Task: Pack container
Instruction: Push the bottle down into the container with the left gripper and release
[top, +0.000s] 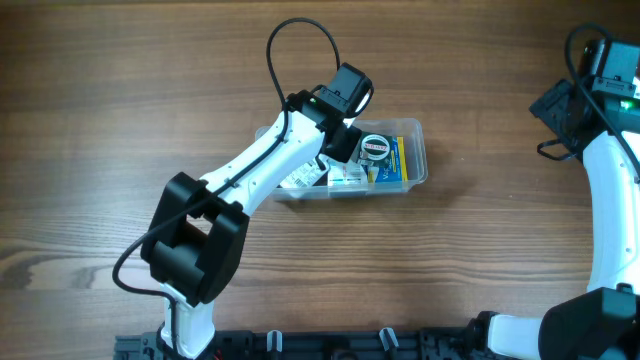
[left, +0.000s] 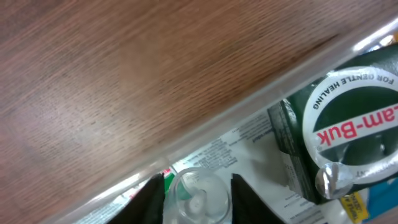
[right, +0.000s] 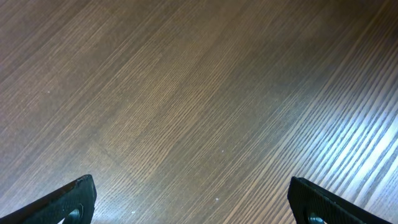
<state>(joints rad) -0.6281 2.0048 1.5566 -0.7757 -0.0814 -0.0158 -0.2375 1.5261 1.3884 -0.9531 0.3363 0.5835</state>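
The clear plastic container (top: 419, 129) stands at the table's middle. It holds a square green box (top: 373, 148) with a round white label, a blue and yellow box (top: 398, 162) and white printed boxes (top: 345, 180). My left gripper (top: 337, 148) is over the container's left half. In the left wrist view its fingers (left: 198, 198) sit on either side of a small clear round vial (left: 198, 186), just inside the container's rim (left: 249, 101), with the green box (left: 348, 134) to the right. My right gripper (top: 592, 95) is open and empty at the far right, over bare wood (right: 193, 199).
The left arm's cable (top: 300, 45) loops over the table behind the container. The right arm's base and cables (top: 560, 110) sit at the right edge. A black rail (top: 330, 345) runs along the front edge.
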